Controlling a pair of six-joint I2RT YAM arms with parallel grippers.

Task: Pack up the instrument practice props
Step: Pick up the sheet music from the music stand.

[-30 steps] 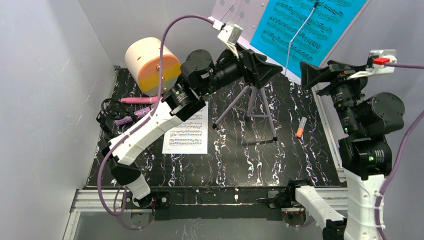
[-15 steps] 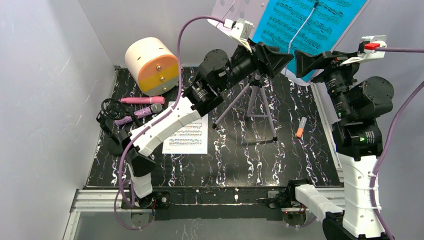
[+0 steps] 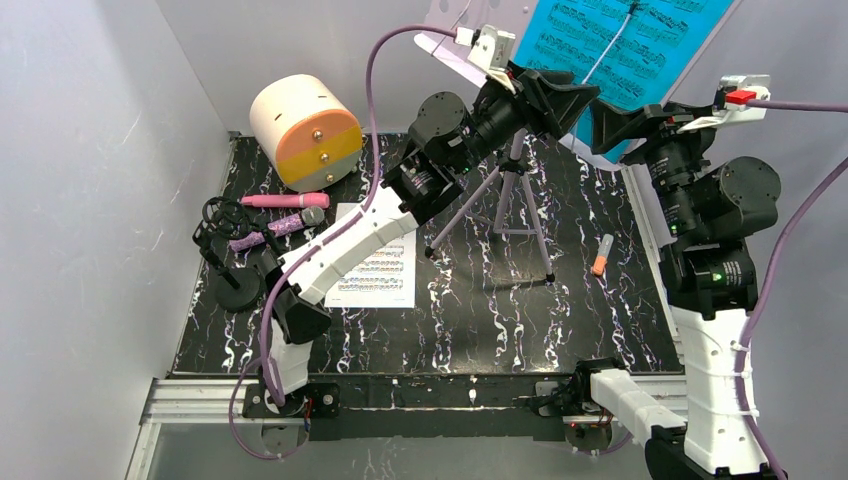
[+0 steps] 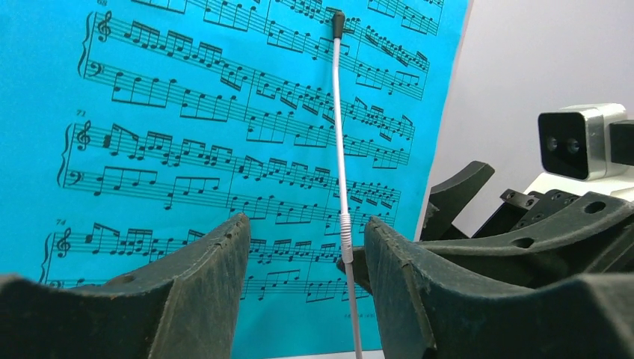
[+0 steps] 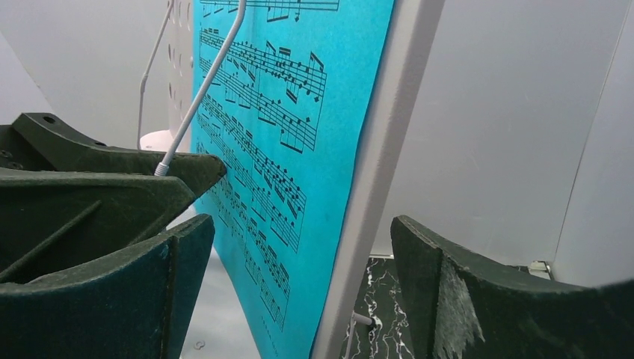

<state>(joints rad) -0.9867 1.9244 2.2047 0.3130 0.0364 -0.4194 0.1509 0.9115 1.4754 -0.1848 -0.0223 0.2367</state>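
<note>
Nearest, in front of the music rack (image 3: 450, 22): white sheet-music page (image 3: 375, 270), flat on the mat. Left of the rack's tripod legs (image 3: 505, 215): pink toy microphone (image 3: 280, 200) and purple microphone (image 3: 285, 225), both lying loose, and one black mic stand (image 3: 225, 235), standing upright.

Farther, up at the rack's face: left gripper (image 4: 306, 247) half open, straddling the thin page-holder wire (image 4: 338, 127) over the blue sheet-music page (image 4: 187, 112), gripping nothing. Right gripper (image 5: 303, 239) spread wide around the rack's right edge.

Could topple the slim-legged rack if squeezed and pulled unevenly. Could crease or tear the blue page if pinched together with the wire.
</note>
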